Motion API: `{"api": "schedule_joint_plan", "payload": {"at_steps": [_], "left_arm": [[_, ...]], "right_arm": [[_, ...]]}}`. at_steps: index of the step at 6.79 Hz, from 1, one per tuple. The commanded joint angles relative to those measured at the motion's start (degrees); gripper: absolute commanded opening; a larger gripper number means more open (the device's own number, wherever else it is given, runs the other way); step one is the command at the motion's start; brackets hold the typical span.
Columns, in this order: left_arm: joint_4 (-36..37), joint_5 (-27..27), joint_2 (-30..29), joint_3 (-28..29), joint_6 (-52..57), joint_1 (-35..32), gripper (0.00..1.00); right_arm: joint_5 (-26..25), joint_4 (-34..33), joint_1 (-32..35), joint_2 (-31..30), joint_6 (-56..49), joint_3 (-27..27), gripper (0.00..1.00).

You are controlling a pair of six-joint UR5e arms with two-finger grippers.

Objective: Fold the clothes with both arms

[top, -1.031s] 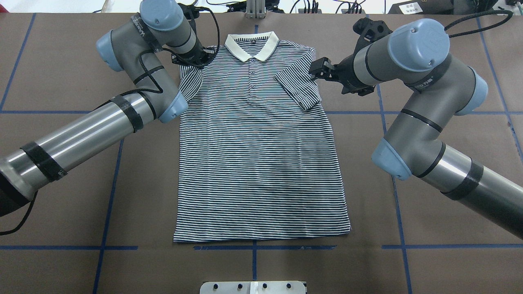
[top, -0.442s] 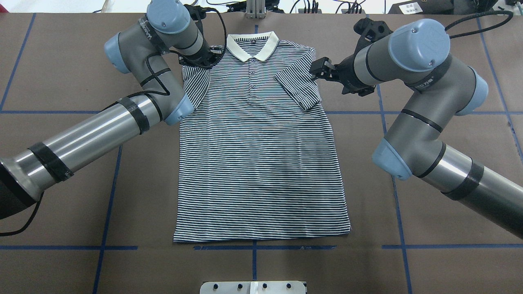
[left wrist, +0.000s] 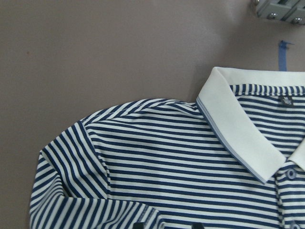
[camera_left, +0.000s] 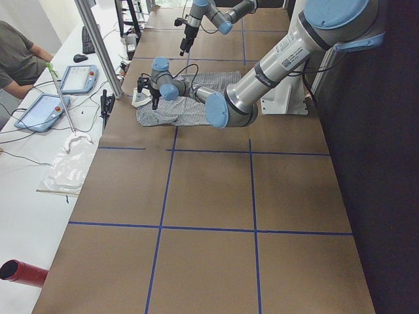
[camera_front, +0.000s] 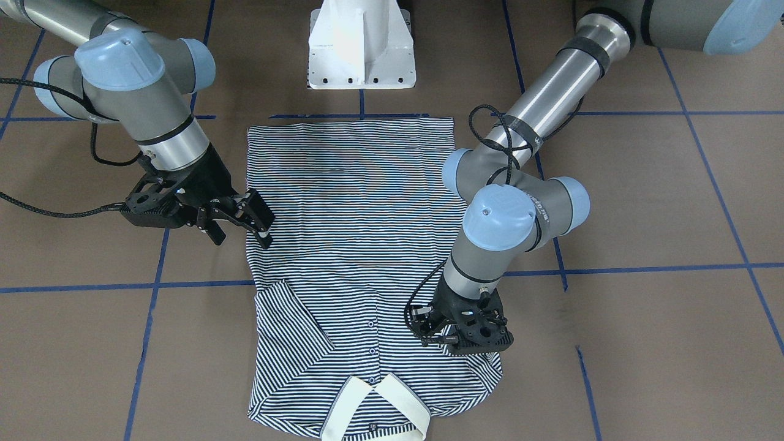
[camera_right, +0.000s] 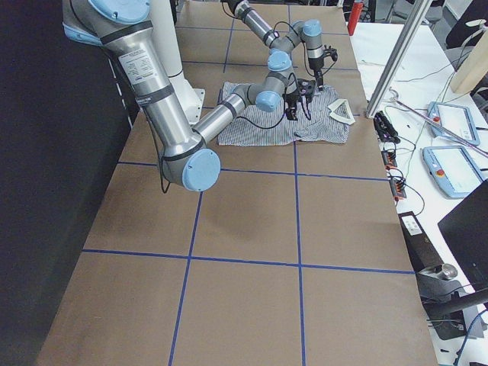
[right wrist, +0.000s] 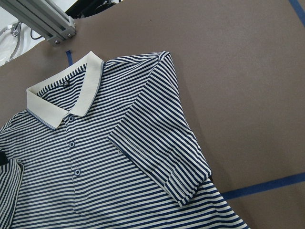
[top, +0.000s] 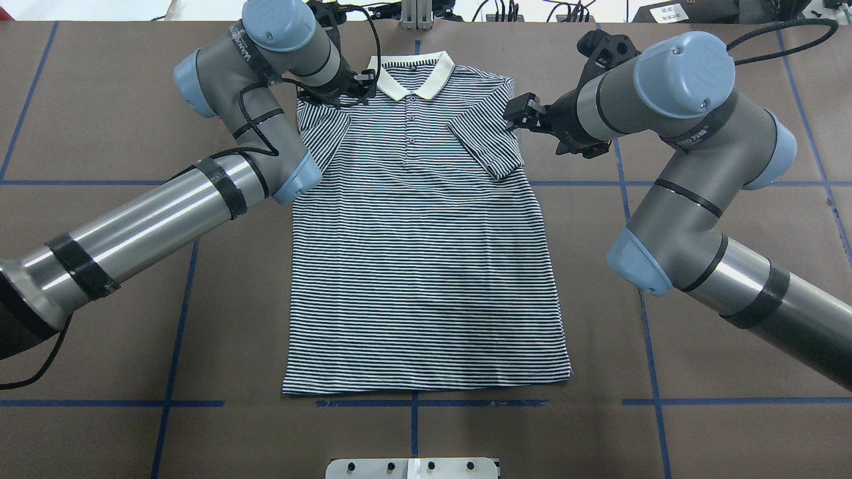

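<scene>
While working on the polo shirt (top: 426, 266), laid flat with its hem nearest the base, seems to be at the sleeve stage. Farther out, by the right sleeve (top: 486, 143), already turned in over the chest: right gripper (camera_front: 242, 236) just beside it, fingers spread, empty. Across the chest, left gripper (camera_front: 459, 340) above the left sleeve (top: 323, 133), opening, its cuff already laid inward. Next: move away from that sleeve, then take the long edges. Beyond the collar (top: 411, 74), brown table (top: 100, 319) crossed by blue tape lines (top: 180, 279); past it a frame post (camera_left: 98, 46), a white bench (camera_left: 39, 150), tablets (camera_left: 77, 78).
</scene>
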Motion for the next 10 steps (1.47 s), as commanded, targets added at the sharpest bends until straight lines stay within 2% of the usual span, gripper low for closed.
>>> {"api": "schedule_joint_plan", "payload": {"at_steps": [1,2,3,5,7,8,10], "left_arm": [[0.7,-8.4,9.0,-16.9,-3.7,0.1,0.67],[0.6,-9.5,16.8,-28.0,-3.6,0.3,0.7],[-0.1,-10.6,23.0,-34.5,-3.5,1.1,0.76],[-0.3,-11.5,24.5,-35.6,-3.8,1.5,0.8],[-0.3,-11.4,24.5,-35.6,-4.3,1.8,0.84],[-0.3,-11.4,24.5,-35.6,-4.9,1.9,0.84],[-0.4,-11.3,24.3,-35.6,-5.0,2.0,0.84]], "right_arm": [[-1.1,-0.5,-5.3,-2.5,11.9,4.8,1.0],[-5.6,-0.6,-12.5,-6.5,18.6,10.1,1.0],[-11.3,-1.8,-20.0,-11.7,22.8,15.2,0.99],[-18.9,-9.0,-28.9,-16.2,26.5,16.7,0.91],[-19.6,-12.2,-30.5,-19.0,29.7,17.4,0.85],[-19.7,-14.0,-31.6,-19.0,30.8,17.6,0.78],[-19.2,-14.9,-31.7,-19.3,31.0,17.8,0.72]]}}
